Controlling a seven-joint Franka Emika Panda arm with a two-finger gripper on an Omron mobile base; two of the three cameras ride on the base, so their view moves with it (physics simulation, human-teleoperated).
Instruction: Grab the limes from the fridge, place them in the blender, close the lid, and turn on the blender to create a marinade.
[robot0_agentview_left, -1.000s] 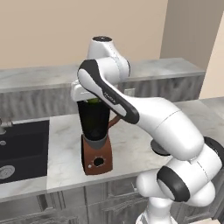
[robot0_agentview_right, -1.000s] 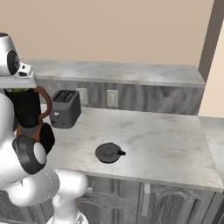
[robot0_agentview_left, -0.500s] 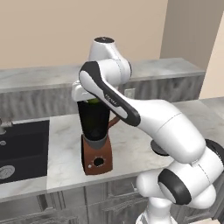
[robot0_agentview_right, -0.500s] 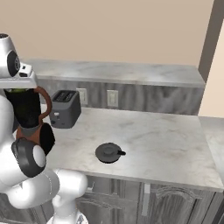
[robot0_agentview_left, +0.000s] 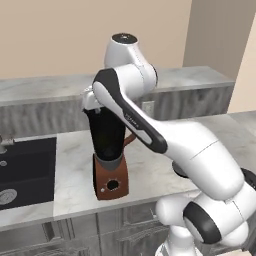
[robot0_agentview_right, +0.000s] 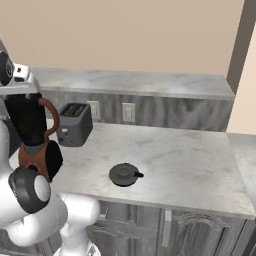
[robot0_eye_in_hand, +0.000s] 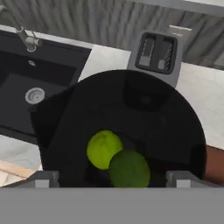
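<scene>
Both limes sit inside the blender directly below your open, empty fingers; the lid lies on the surface well right of the blender

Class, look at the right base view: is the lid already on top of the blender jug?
No. The lid lies flat on the counter, well to the side of the blender.

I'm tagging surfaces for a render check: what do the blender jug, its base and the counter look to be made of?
The blender jug: dark, near-black, likely tinted plastic or glass; the limes show only through its open top. Its base: reddish-brown, matte, perhaps plastic or wood. The counter: pale grey with veining, like polished marble.
</scene>
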